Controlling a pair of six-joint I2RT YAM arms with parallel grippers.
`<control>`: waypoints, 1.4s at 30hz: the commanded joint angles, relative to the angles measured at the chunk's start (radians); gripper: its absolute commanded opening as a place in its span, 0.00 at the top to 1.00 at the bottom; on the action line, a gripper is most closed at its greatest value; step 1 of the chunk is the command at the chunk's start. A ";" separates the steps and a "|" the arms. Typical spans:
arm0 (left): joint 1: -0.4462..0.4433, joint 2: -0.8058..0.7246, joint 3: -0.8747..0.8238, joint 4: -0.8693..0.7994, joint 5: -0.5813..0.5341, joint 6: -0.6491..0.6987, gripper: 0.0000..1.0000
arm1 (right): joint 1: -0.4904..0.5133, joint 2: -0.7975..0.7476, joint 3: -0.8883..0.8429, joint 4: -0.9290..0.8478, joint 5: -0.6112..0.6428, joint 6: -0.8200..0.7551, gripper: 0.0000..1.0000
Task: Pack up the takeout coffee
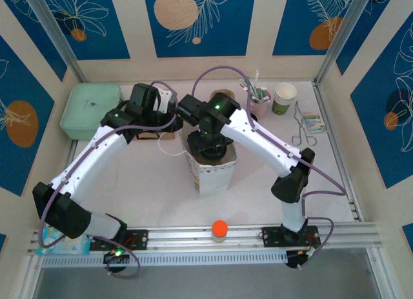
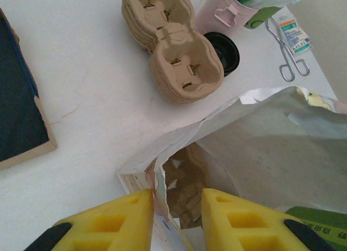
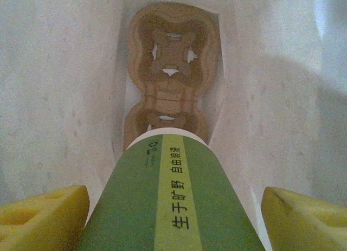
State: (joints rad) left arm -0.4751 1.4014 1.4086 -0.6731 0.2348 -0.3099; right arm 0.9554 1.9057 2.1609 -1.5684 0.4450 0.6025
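top: high, looking down | left wrist: near bag [image 2: 271, 137] mouth | right wrist: inside bag

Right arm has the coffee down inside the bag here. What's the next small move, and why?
Probably lower the takeout coffee cup straight down into the near pocket of the carrier. The right gripper holds it inside the white bag, base over that pocket, while the left gripper straddles the bag's rim.
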 commanded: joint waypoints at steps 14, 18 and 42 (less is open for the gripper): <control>0.006 -0.034 -0.010 0.007 -0.005 -0.005 0.71 | -0.031 -0.034 -0.077 0.051 -0.060 0.014 0.50; 0.006 -0.033 -0.010 0.006 -0.006 -0.005 0.72 | -0.039 -0.046 -0.106 0.062 -0.063 0.016 0.50; 0.006 -0.037 -0.028 0.003 -0.021 -0.001 0.73 | -0.032 -0.053 -0.176 0.122 -0.110 0.019 0.51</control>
State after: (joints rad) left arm -0.4751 1.3815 1.3956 -0.6697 0.2306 -0.3164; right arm 0.9188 1.8832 1.9938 -1.4494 0.3611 0.6033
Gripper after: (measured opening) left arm 0.271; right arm 0.822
